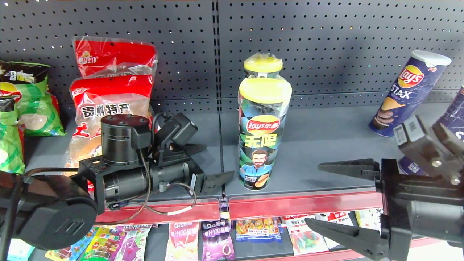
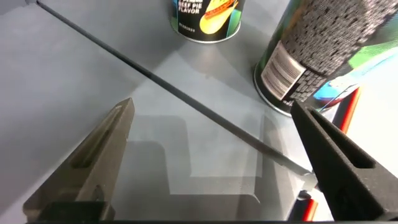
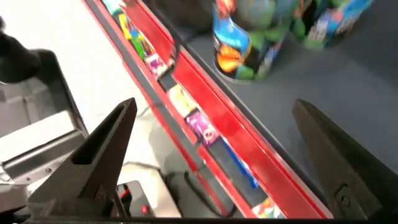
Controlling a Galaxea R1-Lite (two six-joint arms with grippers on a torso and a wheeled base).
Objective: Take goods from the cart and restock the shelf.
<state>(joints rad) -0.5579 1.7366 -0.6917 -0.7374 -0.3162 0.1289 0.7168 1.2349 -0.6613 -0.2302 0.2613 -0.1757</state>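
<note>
While both arms hang in front of it, the grey shelf [image 1: 319,145] fills most of the head view. It is backed by a dark pegboard panel [image 1: 326,43] and edged along the front by a red rail [image 1: 290,204]. The left gripper [image 1: 219,160] lies low over the shelf board near its middle seam. Its fingers are spread wide with nothing between them, and the left wrist view shows the same open gap [image 2: 217,155] over bare grey board. The right gripper [image 1: 312,193] hangs in front of the red rail on the right. Its fingers are also spread and empty, and in the right wrist view [image 3: 217,124] they straddle the rail [image 3: 211,93]. On the left of the shelf, two red snack bags stand one behind the other, the front one [image 1: 108,105] partly hidden by the left arm and the rear one [image 1: 114,54] leaning on the panel. Green chip bags [image 1: 32,105] crowd the far left edge. Near the middle, a green chip can with a yellow lid [image 1: 262,134] stands upright close to the front edge, just beside the tip of one left finger, as the left wrist view also shows [image 2: 311,56]. A second yellow-lidded can [image 1: 262,65] stands right behind it. At the right, a blue chip can [image 1: 407,94] tilts back against the panel. Another blue can [image 1: 455,116] is mostly hidden behind the right arm. Small candy packets [image 1: 217,235] lie on the lower shelf under the rail.
</note>
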